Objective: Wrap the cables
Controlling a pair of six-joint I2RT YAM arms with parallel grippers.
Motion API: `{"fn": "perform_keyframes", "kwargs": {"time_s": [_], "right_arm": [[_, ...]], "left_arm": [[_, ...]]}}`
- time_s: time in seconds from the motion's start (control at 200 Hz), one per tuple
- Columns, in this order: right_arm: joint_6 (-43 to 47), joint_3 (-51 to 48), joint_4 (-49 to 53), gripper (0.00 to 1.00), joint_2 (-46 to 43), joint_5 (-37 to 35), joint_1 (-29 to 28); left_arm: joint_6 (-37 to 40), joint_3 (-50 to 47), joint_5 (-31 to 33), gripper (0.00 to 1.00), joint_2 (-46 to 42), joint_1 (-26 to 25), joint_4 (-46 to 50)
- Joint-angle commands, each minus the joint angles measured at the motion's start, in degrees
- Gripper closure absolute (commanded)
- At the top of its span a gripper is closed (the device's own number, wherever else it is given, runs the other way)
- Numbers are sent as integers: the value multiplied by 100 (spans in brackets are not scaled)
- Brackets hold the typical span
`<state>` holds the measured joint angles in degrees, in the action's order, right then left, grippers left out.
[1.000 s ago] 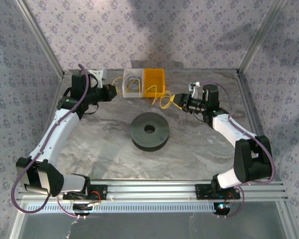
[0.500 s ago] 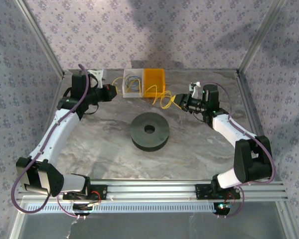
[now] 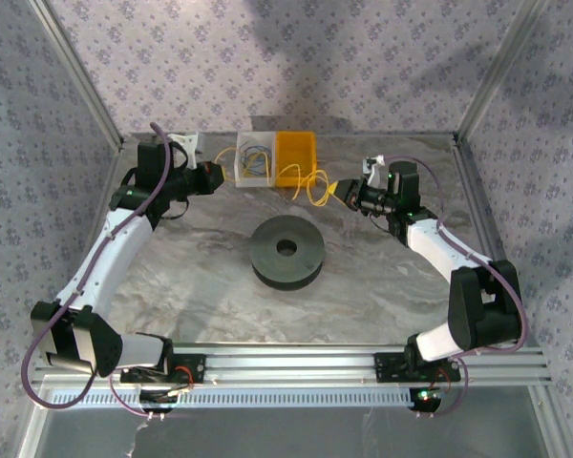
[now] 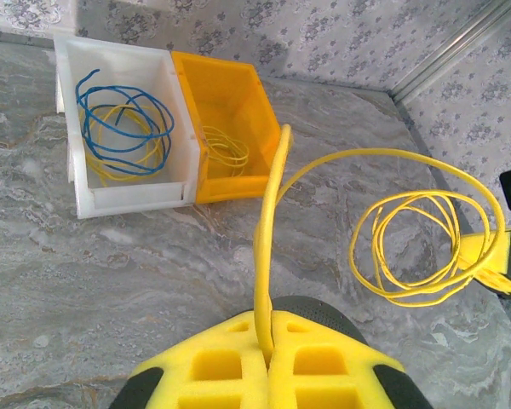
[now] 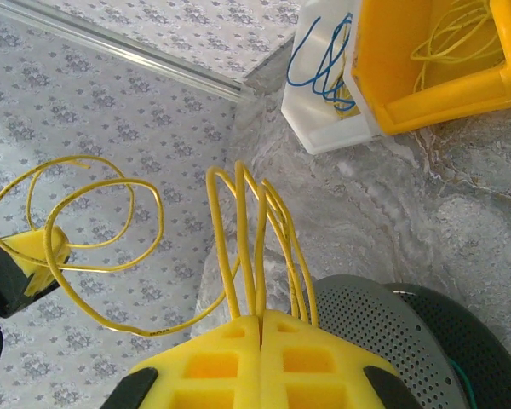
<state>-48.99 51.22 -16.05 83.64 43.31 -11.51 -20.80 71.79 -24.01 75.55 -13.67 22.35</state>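
Between floral walls, grey marbled tabletop.

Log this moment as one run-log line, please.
left gripper: shut on thin yellow kinked wire | right gripper: shut on same wire's loops | black round spool: mid-table, ungripped

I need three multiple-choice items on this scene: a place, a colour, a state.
1. Wires in the white bin are: A. red B. blue and yellow C. green
2. The black spool stands: A. at the table's middle B. in the white bin C. against the left wall
3. The left gripper is: A. open B. shut on the yellow wire C. shut on the spool
Key: 1 B, both colours coil inside; 2 A, bare table surrounds it; 3 B, it pinches the wire.
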Motion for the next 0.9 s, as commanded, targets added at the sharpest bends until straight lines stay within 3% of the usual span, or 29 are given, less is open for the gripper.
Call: {"fn": "perform_keyframes", "kwargs": {"time_s": [0.0, 0.48, 0.894], "right_arm": [[144, -28, 95, 100, -144, -9, 43], [1165, -113, 1403, 100, -981, 72, 993], [2018, -253, 2434, 100, -1713, -11, 2053]], "left_arm": [[85, -32, -64, 100, -44, -48, -181], [181, -78, 10, 100, -54, 48, -76], [312, -114, -33, 100, -220, 519, 168]]}}
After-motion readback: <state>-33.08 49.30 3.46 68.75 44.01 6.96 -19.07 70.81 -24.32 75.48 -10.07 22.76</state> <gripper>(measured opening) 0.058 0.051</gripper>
